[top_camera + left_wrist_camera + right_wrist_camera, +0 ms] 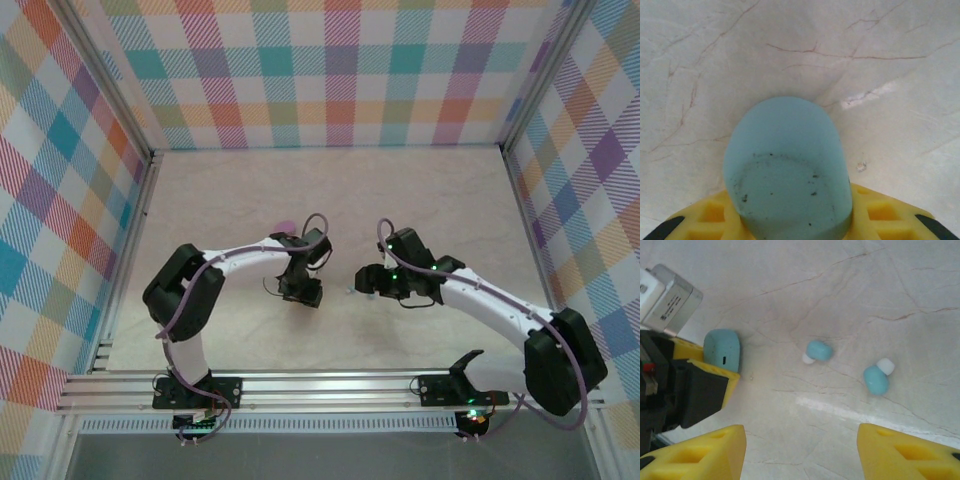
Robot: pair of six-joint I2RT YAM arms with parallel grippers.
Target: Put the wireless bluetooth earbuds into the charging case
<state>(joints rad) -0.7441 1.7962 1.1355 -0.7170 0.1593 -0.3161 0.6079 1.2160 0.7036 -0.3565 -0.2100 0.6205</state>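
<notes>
Marbled worktop (440,200), plaid walls. Left claw (303,290) is pinching the light-blue case (787,175) mid-worktop. Right claw (800,455), spread, is hovering over two blue earbuds (818,351) lying beside it. Risk, judged: the rounded buds rolling off if a fingertip is nudging them.

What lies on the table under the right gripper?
Two light blue earbuds lie apart on the table, just beyond the open right gripper. What is beneath its yellow fingers is covered.

The table (880,290) is cream marble with reddish veins; the walls (340,70) are pastel plaid. The case (787,170) is light blue, the earbuds (818,351) light blue with white tips, the right claw (801,450) yellow.
</notes>
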